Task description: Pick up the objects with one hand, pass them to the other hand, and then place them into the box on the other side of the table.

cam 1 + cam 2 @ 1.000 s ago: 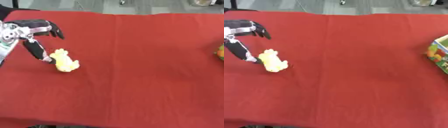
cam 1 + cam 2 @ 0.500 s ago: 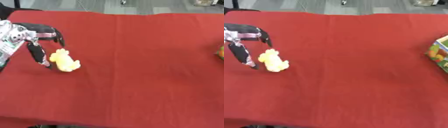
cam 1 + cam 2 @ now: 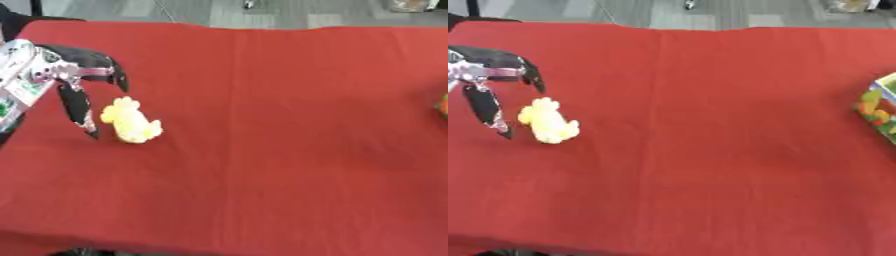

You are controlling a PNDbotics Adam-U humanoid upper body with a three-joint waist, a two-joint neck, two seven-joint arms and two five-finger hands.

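At the left edge of a table draped in red cloth, the robot's left hand hangs just beside a small yellow toy, its fingers spread wide and holding nothing. One dark finger points down along the toy's left flank while the others arch above and behind it, so the toy sits at the mouth of the open hand rather than inside it; whether any fingertip touches the toy cannot be told. That bracketing pose reads as the set-up for a pick: fingers on two sides, ready to close around the soft, lumpy shape. The toy lies on its side on the cloth, well apart from everything else.

Across the table, at the far right edge, a box with coloured sides pokes into the right eye view, with bright fruit printed on its outside. It stands on the opposite side from the toy, which explains the planned hand-over: the left hand alone would likely not reach it. The right hand shows in neither view. By this reckoning the task is at its opening step, the grasp not yet made.
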